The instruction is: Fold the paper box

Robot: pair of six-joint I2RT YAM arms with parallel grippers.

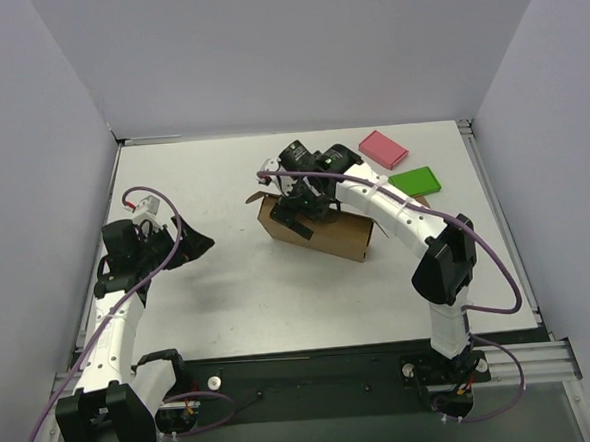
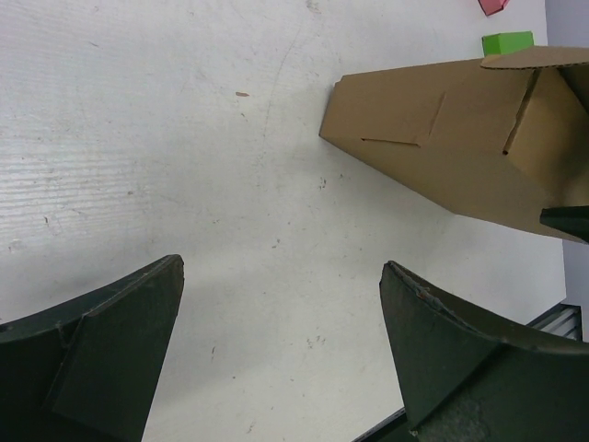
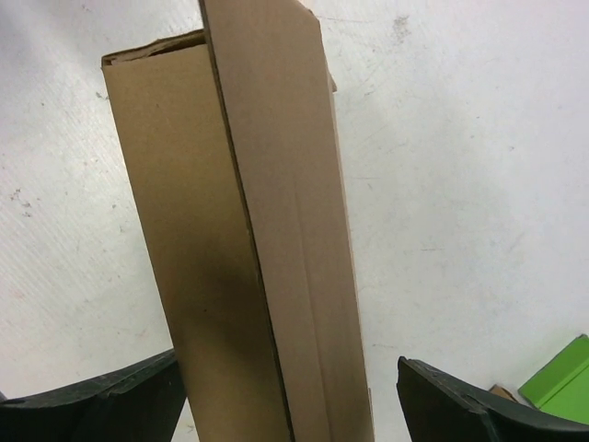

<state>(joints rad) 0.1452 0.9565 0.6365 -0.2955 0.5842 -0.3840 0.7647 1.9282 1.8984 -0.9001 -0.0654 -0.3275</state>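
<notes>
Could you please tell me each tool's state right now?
Left tool: open, empty.
Right tool: open, straddling the paper box.

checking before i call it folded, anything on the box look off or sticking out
Yes. The paper box is not closed up yet, and at its left end in the top view a small flap pokes outward past the corner instead of lying flush.

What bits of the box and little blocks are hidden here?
Top view: the right arm covers the top of the paper box, so I cannot tell if its lid is shut.
Right wrist view: the box's near end runs off the bottom edge, and the green block is cut by the right edge.
Left wrist view: the pink block is clipped by the top edge.
</notes>
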